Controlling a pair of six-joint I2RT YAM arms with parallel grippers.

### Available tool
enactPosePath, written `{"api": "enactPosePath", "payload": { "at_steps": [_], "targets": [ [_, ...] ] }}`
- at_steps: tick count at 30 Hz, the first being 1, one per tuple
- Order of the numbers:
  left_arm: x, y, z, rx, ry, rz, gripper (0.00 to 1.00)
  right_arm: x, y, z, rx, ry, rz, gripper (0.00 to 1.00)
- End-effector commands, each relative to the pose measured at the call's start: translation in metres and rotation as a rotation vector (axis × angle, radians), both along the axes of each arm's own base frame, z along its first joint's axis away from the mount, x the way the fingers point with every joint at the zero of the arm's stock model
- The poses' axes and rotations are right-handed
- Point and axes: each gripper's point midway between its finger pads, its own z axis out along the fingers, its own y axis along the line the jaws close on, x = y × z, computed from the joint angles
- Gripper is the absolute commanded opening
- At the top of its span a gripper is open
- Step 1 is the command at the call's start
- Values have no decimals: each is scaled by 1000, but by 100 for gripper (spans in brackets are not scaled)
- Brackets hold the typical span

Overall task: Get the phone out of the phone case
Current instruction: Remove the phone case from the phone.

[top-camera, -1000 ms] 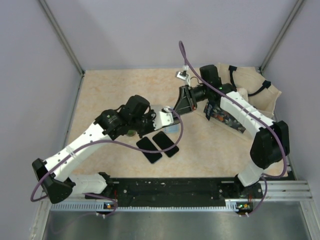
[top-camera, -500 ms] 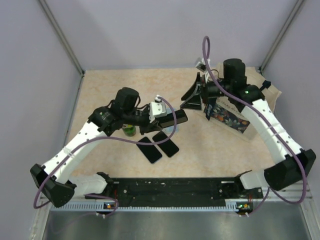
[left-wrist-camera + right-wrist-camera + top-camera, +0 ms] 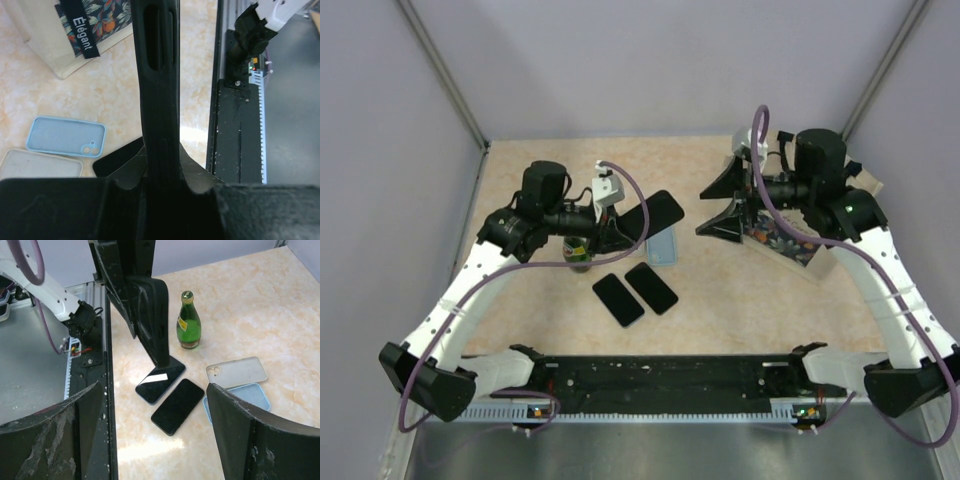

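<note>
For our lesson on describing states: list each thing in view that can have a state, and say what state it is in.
Black case: lifted off the table, gripped by the left fingers.
Right fingers: open, empty.
Two phones: bare, lying flat.
Blue case: empty, lying flat.
Cream case: empty, lying flat.
Bottle: upright, capped.
</note>
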Motion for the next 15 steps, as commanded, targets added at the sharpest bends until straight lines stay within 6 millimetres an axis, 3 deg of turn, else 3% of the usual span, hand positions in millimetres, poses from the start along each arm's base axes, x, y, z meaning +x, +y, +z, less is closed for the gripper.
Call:
{"api": "enactPosePath", "payload": {
  "at_steps": [1, 15],
  "targets": [
    [-18, -10, 42, -138, -41, -107, 0, 5, 4, -13, -29, 5, 47, 84],
    [-13, -13, 38, -154, -13, -101, 0, -13, 39, -16, -36, 14, 203, 77]
  ]
}}
